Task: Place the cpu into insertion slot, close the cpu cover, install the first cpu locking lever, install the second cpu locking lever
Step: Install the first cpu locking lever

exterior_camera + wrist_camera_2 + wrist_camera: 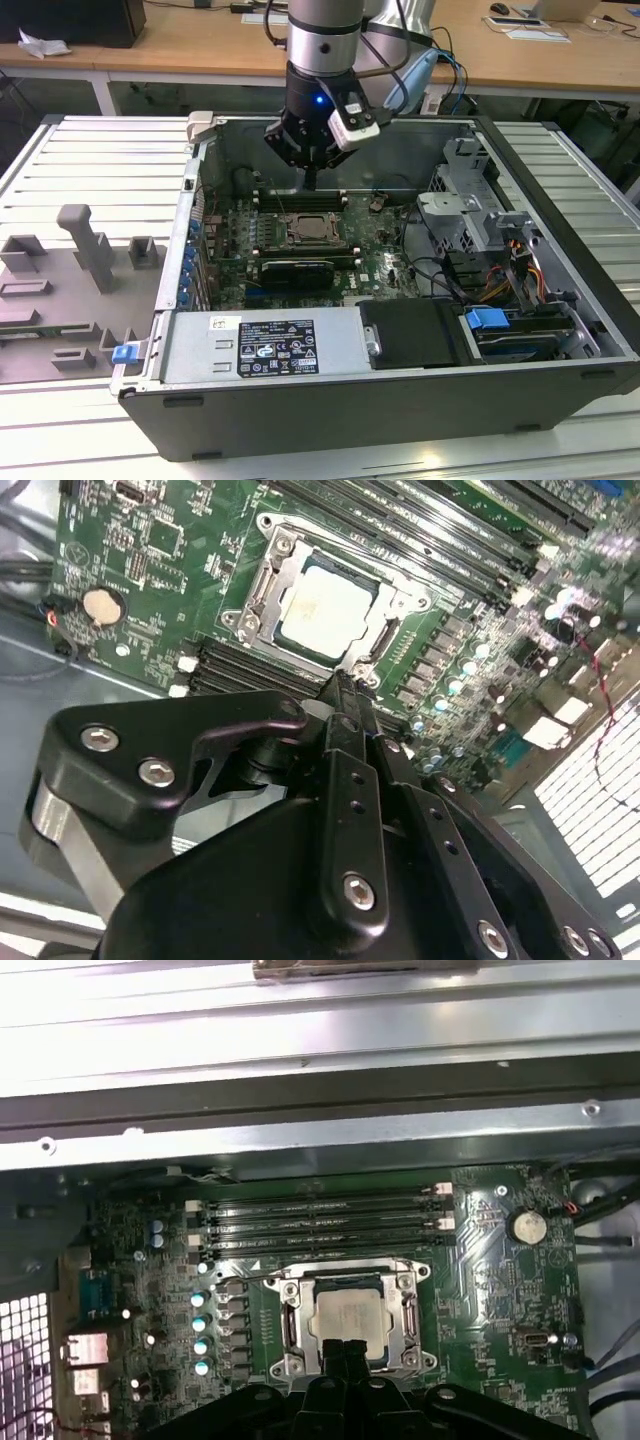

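The cpu (325,608), a pale silvery square chip, lies flat in the insertion slot (283,1362) on the green motherboard inside the open computer case. The cpu cover (402,597), a silver frame, lies down around the chip's edges; in both wrist views the chip (347,1312) shows through its cut-out. My gripper (311,181) hangs a little above the board, just behind the socket (313,231) as the exterior view shows it. Its black fingers (343,702) are pressed together, shut on nothing. How the locking levers stand I cannot make out.
Long black memory slots (320,1222) run beside the socket, and a coin battery (525,1226) sits near the board's edge. The case wall (400,140) rises behind the gripper. A drive cage (470,205) with cables stands at the exterior view's right; a grey fixture (80,250) lies outside at its left.
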Robot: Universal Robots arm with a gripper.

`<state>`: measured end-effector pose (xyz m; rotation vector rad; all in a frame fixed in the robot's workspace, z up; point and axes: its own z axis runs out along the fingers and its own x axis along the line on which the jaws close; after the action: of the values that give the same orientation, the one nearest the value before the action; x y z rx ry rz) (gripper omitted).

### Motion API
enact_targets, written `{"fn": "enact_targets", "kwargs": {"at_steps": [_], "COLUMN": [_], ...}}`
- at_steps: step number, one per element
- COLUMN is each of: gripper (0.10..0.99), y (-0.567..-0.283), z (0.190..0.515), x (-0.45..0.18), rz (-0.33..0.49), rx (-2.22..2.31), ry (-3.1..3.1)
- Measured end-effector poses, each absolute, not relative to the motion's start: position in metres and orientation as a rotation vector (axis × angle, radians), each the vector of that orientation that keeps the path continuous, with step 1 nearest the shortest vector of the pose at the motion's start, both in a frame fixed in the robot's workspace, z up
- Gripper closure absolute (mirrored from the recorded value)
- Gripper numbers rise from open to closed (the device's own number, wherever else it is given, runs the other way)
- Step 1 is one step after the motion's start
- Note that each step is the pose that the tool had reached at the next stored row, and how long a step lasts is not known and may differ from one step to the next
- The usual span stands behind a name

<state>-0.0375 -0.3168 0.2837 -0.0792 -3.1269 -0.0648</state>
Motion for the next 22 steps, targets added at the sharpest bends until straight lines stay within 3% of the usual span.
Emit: {"fn": "enact_targets", "kwargs": {"at_steps": [22], "gripper": [0.98], "y": [-0.3168], "z": [0.2836], "x": [-0.0444], "rz": [-0.061], "rx": [0.485], "ry": [-3.083]}}
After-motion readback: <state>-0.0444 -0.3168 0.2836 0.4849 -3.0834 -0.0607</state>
